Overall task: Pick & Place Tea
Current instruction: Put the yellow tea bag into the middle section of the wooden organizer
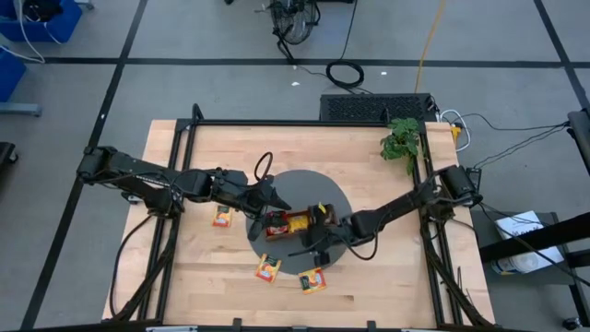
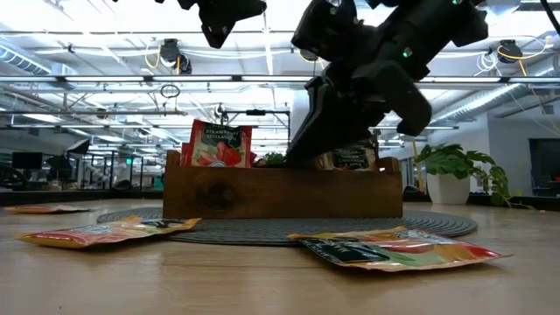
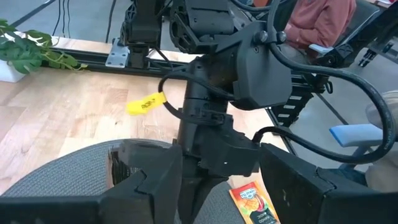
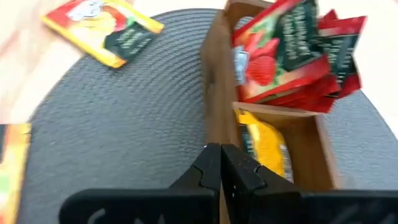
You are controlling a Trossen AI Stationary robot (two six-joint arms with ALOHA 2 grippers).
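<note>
Currently the right gripper (image 4: 221,163) sits with its fingers pressed together on nothing, at the near wall of the wooden tray (image 4: 213,93), over the round grey mat (image 1: 300,184). The left gripper (image 1: 274,195) hovers at the tray's other end, fingers partly spread; I cannot tell if it holds anything.

Tea already in the tray: red packets (image 4: 292,53) standing on edge, leaning, in one end compartment; yellow packets (image 4: 266,144) in the middle one.

Loose tea lies flat. One packet (image 1: 312,280) rests on the table just off the mat edge, near the right gripper. A second (image 1: 267,270) lies beside it. A third (image 1: 221,218) lies on the left arm's side, beside the mat.

Judgement: the first packet falls to the right arm, the third to the left. The first and second packets lie skewed to the table edge; being near-square, their long axis is hard to call.
</note>
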